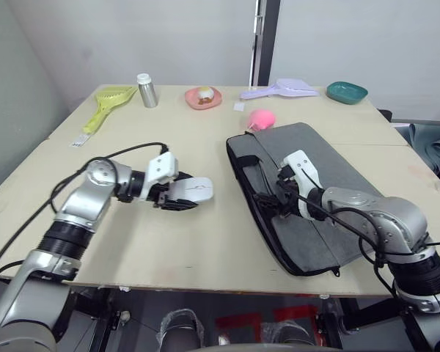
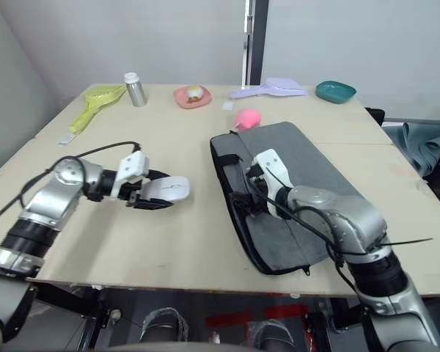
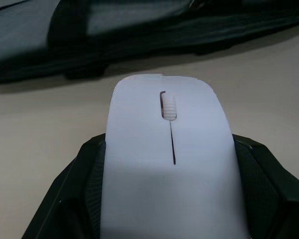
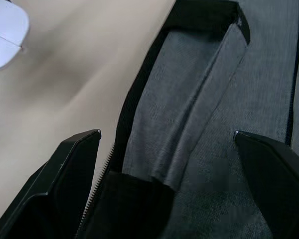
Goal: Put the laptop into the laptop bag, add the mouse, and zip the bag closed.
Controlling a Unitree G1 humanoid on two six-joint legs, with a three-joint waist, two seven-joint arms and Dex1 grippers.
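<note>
The white mouse (image 1: 196,188) hangs just above the table left of the bag, my left gripper (image 1: 182,195) shut on it. In the left wrist view the black fingers (image 3: 84,174) clamp both sides of the mouse (image 3: 169,149). The grey laptop bag (image 1: 330,165) lies flat on the right half of the table. My right gripper (image 1: 280,193) stands open over the bag's left edge by the black handles; in the right wrist view its fingers (image 4: 72,164) spread wide over the zipper edge (image 4: 102,184) and a grey fabric fold. The laptop is hidden.
A pink plush toy (image 1: 262,118) sits at the bag's far corner. Along the back edge stand a yellow-green scoop (image 1: 106,103), a silver bottle (image 1: 147,90), a pink bowl (image 1: 203,97), a lilac scoop (image 1: 282,89) and a teal dish (image 1: 346,92).
</note>
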